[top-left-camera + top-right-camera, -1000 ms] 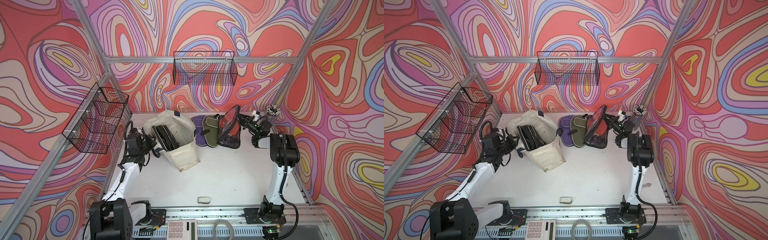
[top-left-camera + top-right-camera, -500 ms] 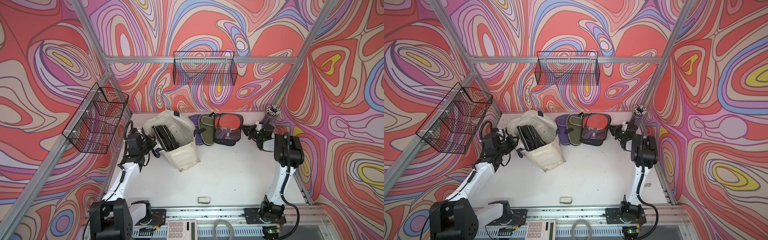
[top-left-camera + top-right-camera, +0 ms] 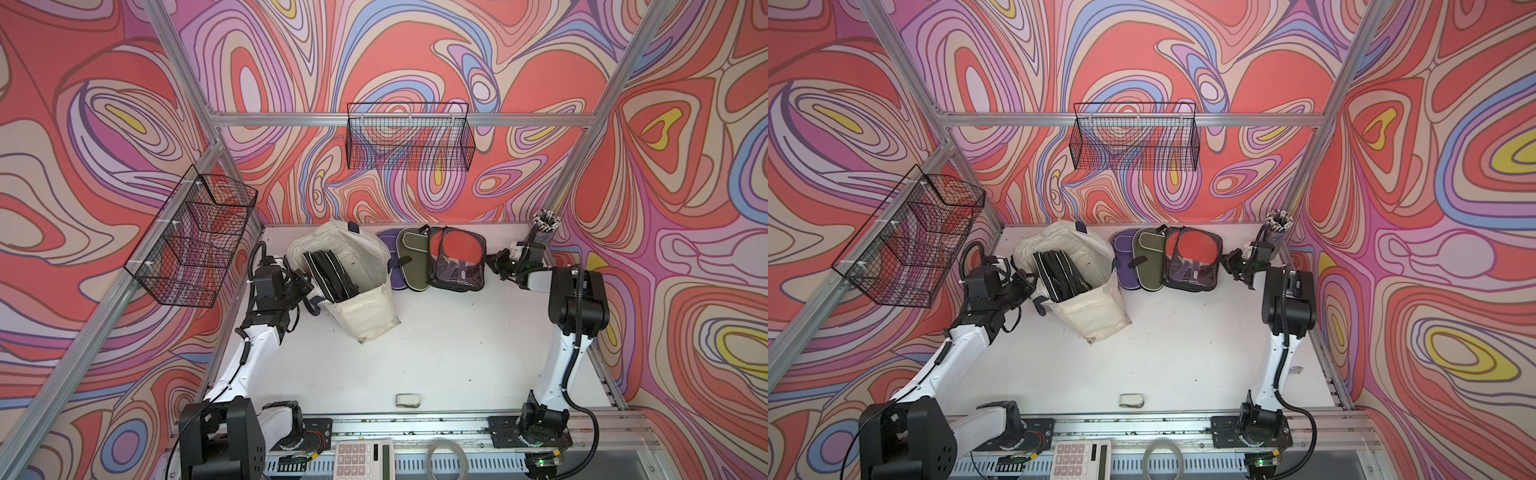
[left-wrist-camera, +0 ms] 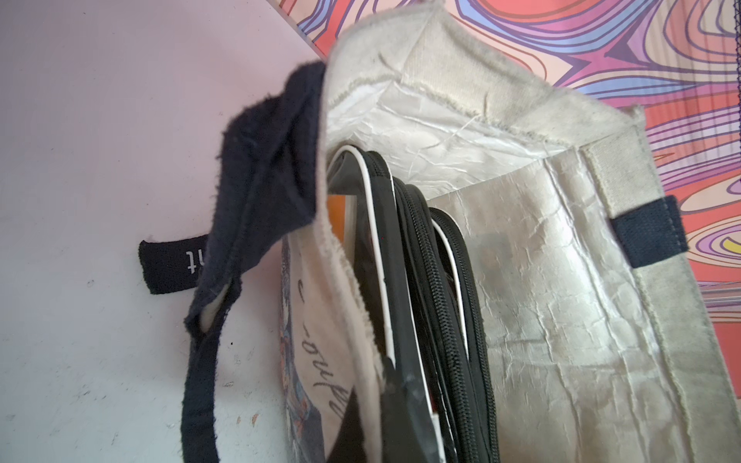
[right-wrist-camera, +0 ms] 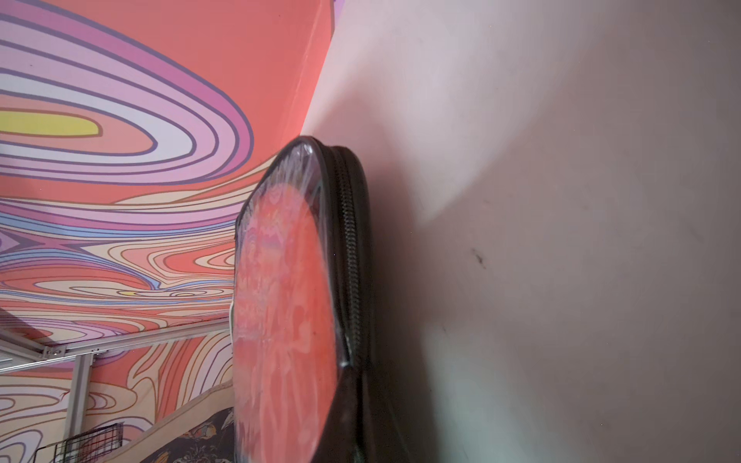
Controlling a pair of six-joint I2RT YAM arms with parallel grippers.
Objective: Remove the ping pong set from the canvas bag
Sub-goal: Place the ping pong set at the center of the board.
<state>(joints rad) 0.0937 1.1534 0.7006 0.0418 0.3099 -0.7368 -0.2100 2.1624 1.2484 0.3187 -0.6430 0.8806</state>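
The cream canvas bag stands open at the back left with a navy strap. My left gripper is shut on the bag's near rim, which shows between the dark fingers. Black zip cases stand inside the bag. The ping pong set, a clear zip case with red paddles, lies flat on the table to the right of the bag. My right gripper is shut on the set's right edge.
An olive flat case and a purple one lie between bag and set. A cup of pens stands in the back right corner. Wire baskets hang on the walls. A small white object lies near the front edge.
The right gripper has lowered the ping pong set from standing on edge to lying flat beside the olive case. The left arm and bag have not moved.
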